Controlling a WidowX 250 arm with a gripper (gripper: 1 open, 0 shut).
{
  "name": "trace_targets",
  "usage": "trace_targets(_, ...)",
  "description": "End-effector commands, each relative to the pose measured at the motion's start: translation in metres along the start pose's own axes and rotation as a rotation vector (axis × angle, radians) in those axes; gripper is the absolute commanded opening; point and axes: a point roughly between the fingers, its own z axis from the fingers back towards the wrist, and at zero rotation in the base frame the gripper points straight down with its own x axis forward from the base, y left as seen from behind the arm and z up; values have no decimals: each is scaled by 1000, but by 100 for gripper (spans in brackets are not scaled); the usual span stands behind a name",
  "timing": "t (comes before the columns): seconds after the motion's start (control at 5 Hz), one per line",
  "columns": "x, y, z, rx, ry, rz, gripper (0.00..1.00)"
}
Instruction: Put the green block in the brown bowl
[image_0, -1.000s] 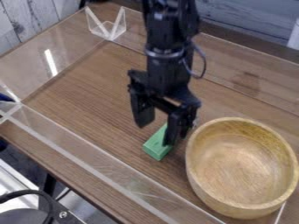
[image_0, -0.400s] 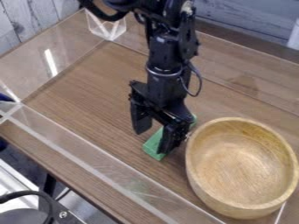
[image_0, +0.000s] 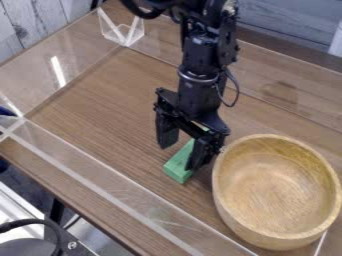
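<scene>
Green block (image_0: 181, 166) lies flat on the wooden table (image_0: 94, 100), lower centre of frame, just left of the brown bowl (image_0: 277, 190). We hold our gripper (image_0: 186, 138) down around it, jaws wide, straddling it.

Far end of the green block (image_0: 179, 167) covered by the gripper (image_0: 186, 140), brown bowl (image_0: 277, 190) clipped by the right edge, arm's upper part cut off at the top.
</scene>
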Motion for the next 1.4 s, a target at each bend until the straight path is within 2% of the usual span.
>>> trace_targets(0.0,12,2,2,-2,-40,19,100)
trace_targets(0.2,17,3,-10,-14,-35,45,100)
trace_targets(0.6,21,3,-15,20,-40,41,100)
trace_targets(0.8,22,4,-15,22,-34,43,0)
trace_targets(1.0,23,5,-12,23,-29,42,0)
trace_targets(1.2,27,8,-14,8,-17,33,0)
